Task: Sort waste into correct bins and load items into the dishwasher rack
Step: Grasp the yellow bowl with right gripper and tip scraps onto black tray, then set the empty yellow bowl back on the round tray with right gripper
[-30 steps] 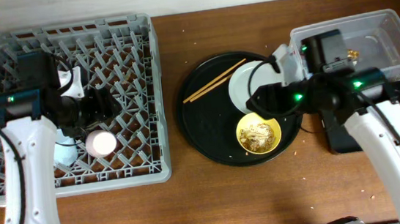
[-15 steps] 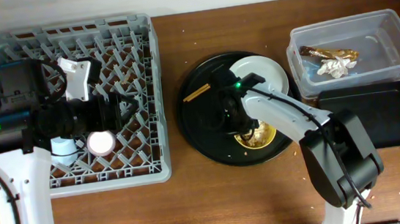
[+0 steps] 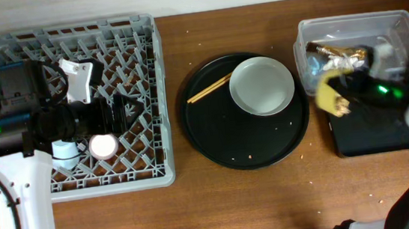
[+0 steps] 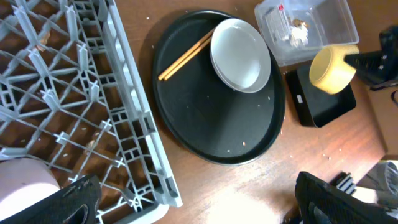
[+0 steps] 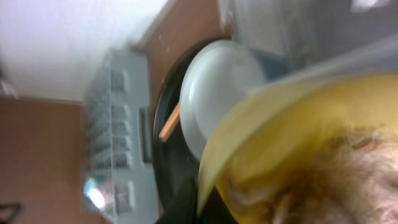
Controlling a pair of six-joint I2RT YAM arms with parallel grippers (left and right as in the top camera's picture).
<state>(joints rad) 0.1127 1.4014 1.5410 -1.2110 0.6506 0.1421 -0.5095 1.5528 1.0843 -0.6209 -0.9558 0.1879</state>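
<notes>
My right gripper [image 3: 350, 94] is shut on the rim of the yellow bowl [image 3: 330, 95], which hangs tilted over the left end of the flat black tray [image 3: 372, 136], beside the clear tub [image 3: 399, 24]. Brownish food scraps [image 5: 348, 177] lie in the bowl [image 5: 292, 137]. The tub holds the brown-gold wrapper [image 3: 333, 48] and white paper [image 3: 344, 62]. The grey plate [image 3: 262, 85] and chopsticks [image 3: 209, 89] lie on the round black tray [image 3: 222, 139]. My left gripper [image 3: 130, 110] hangs open and empty over the dishwasher rack [image 3: 150, 97], near the pink cup [image 3: 104, 145] and blue cup [image 3: 63, 150].
In the left wrist view the rack's near corner [image 4: 155, 186] sits between my spread fingers [image 4: 68, 202], with bare wood to its right. Crumbs dot the round tray [image 4: 205, 124] and the table around it. The table's back edge meets a white wall.
The right gripper shut on the yellow bowl's rim and carried it off the round tray to the right, over the flat black tray. The left gripper opened wider above the rack.
</notes>
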